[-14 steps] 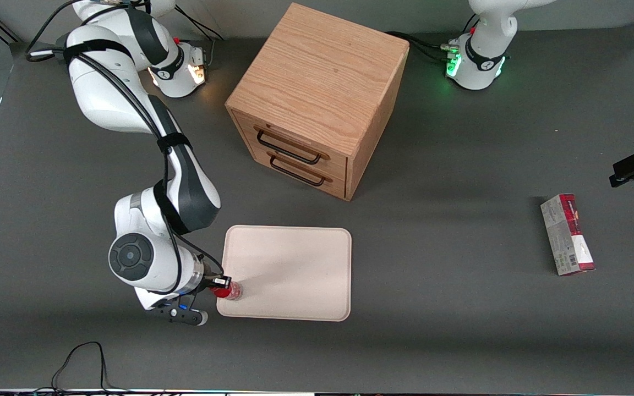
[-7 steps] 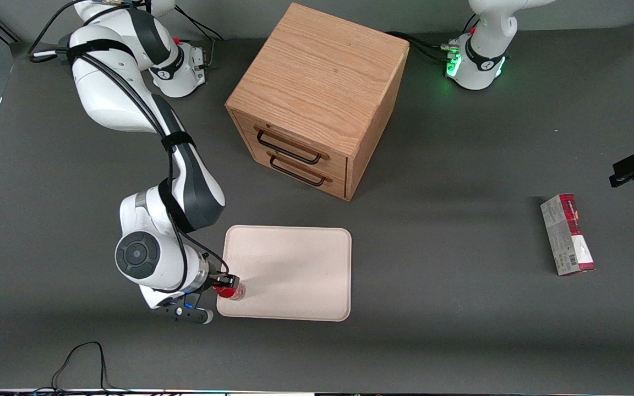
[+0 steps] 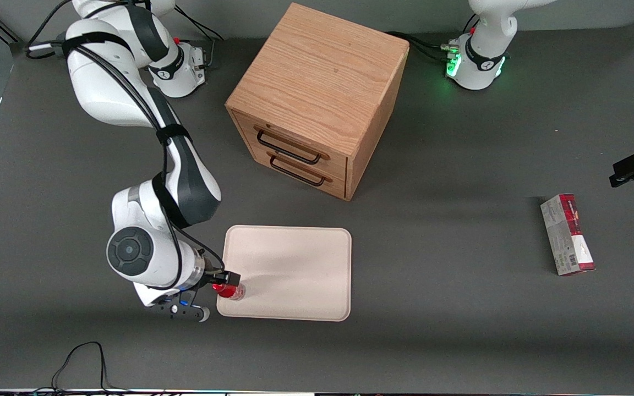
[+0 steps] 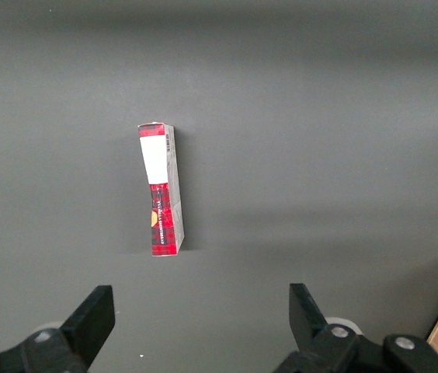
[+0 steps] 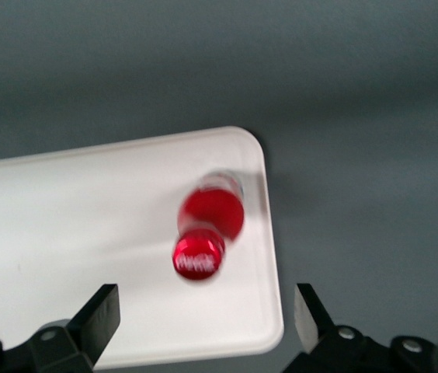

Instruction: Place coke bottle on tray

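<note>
Table (image 3: 460,341): we see a dark grey surface carrying everything else.
Cabinet (image 3: 317,82): we find an oak two-drawer cabinet standing farther from the front camera than the tray, both drawers shut, each with a dark wire handle.
Right arm (image 3: 146,159): we follow the white-and-black Franka from its base down to the tray's corner at the working arm's end.
Tray (image 3: 295,264): we see a flat cream-beige rectangle with rounded corners and a low rim, lying nearer the front camera than the cabinet (its surface is bare apart from the bottle).
Carton (image 3: 567,234): we note a slim red-and-grey box lying flat toward the parked arm's end of the table, well apart from the tray; the left wrist view shows it too (image 4: 161,190).
Gripper (image 3: 229,282): we place it above the coke bottle at the tray's corner; in the right wrist view (image 5: 207,311) the two black fingers stand wide apart, one on each side of the bottle and clear of it, so nothing is clamped.
Coke bottle (image 3: 231,291): we see it upright on the tray, close to the rim; the right wrist view (image 5: 207,229) shows its red cap with white script from above.
</note>
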